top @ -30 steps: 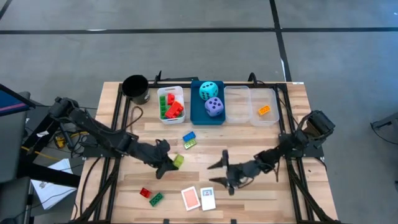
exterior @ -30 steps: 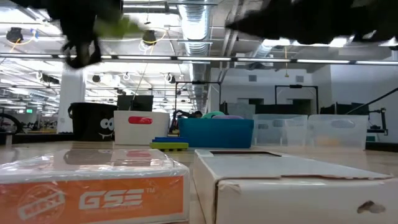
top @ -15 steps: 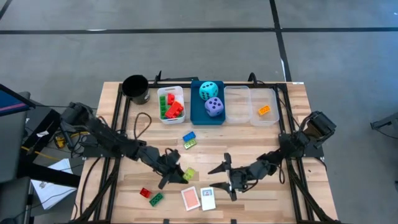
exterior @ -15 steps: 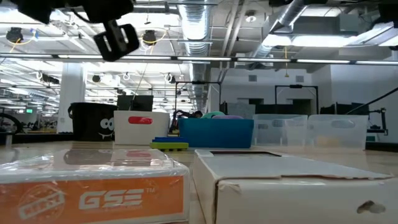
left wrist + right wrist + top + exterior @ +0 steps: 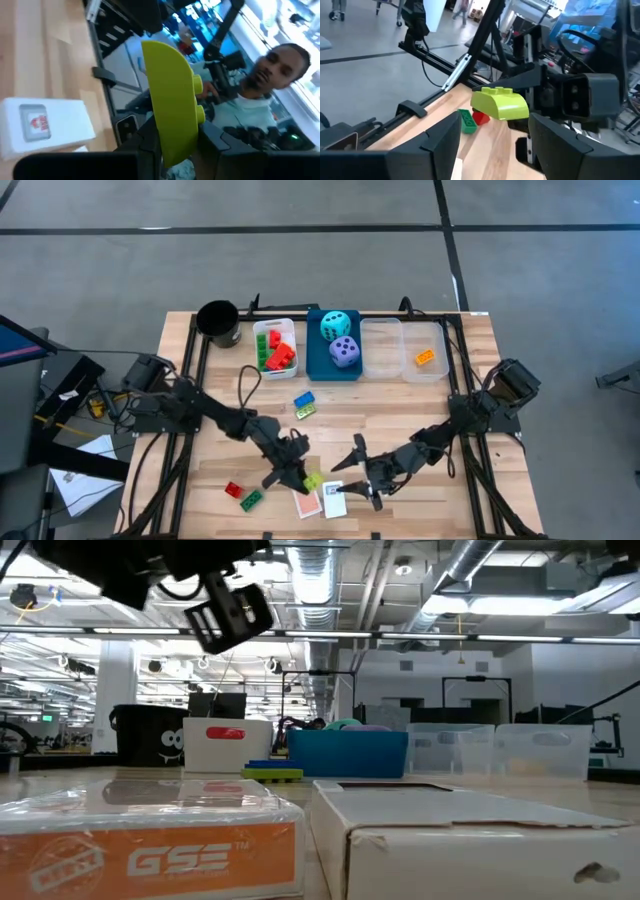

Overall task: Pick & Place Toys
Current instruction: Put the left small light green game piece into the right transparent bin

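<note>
A lime-green brick (image 5: 313,480) hangs above the two cards near the table's front edge, an orange one (image 5: 308,504) and a white one (image 5: 333,499). My left gripper (image 5: 303,477) is shut on the brick. My right gripper (image 5: 352,472) stands open just to the brick's right and points at it. In the right wrist view the brick (image 5: 500,104) shows ahead of the spread fingers (image 5: 437,142), untouched by them. A red brick (image 5: 233,489) and a green brick (image 5: 251,499) lie flat on the table to the left. A blue brick (image 5: 304,398) and a yellow-green brick (image 5: 305,411) lie mid-table. My left gripper pinches the lime brick's near end (image 5: 170,147) between its two fingers. The fingers come about level from the table's left. The brick sticks out beyond the fingertips, clear of the table and the cards, its studs (image 5: 499,91) on top.
Along the far edge stand a black cup (image 5: 218,322), a white bin (image 5: 288,330) with red and green bricks, a blue bin (image 5: 316,358) with a cyan and a purple die, and two clear bins (image 5: 381,345), one holding an orange brick (image 5: 424,357). A person shows beyond the table.
My left gripper has carried the lime brick toward the table's near edge and right, keeping about the same height and tipping from a downward slant to nearly level. It now hangs over the cards. My right gripper has edged slightly toward it and stayed open.
</note>
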You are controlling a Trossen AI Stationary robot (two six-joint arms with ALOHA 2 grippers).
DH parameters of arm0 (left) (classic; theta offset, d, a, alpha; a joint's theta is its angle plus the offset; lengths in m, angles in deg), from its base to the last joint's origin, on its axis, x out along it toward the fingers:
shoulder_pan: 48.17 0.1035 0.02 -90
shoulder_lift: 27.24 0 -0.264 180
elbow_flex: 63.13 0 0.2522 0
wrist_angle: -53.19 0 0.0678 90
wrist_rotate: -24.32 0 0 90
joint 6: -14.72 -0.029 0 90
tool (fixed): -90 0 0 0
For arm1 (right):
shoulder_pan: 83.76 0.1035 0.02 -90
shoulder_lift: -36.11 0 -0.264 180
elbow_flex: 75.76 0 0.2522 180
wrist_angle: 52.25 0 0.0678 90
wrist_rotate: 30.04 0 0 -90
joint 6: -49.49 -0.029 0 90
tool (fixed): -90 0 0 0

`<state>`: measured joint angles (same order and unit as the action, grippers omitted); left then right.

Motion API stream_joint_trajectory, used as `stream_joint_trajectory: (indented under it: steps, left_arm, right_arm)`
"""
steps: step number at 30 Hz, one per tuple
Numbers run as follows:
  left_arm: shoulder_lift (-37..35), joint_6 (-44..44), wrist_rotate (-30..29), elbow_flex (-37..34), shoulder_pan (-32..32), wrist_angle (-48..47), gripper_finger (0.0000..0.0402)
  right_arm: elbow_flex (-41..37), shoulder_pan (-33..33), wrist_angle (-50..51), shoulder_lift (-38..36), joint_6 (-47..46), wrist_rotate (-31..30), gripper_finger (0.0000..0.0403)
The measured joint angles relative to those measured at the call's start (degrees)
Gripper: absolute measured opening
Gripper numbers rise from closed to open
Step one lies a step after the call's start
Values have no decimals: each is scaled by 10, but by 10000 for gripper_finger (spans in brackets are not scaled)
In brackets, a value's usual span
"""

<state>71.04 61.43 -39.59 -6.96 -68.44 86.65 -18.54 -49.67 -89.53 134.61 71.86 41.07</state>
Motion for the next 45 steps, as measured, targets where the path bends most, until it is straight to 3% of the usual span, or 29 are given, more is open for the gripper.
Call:
stream_joint_trajectory:
  steps: [9,25,33,45]
  left_arm:
    - [11,0,23,16,42,-33,60]
    - [11,-4,6,16,43,-35,62]
    - [11,-4,-1,22,43,-42,62]
    - [10,-18,4,43,42,-64,62]
  right_arm:
    - [6,-1,21,0,-14,15,228]
    - [6,-46,26,0,-65,29,228]
    - [6,-82,24,0,-114,117,228]
    - [43,-102,67,0,-101,133,228]
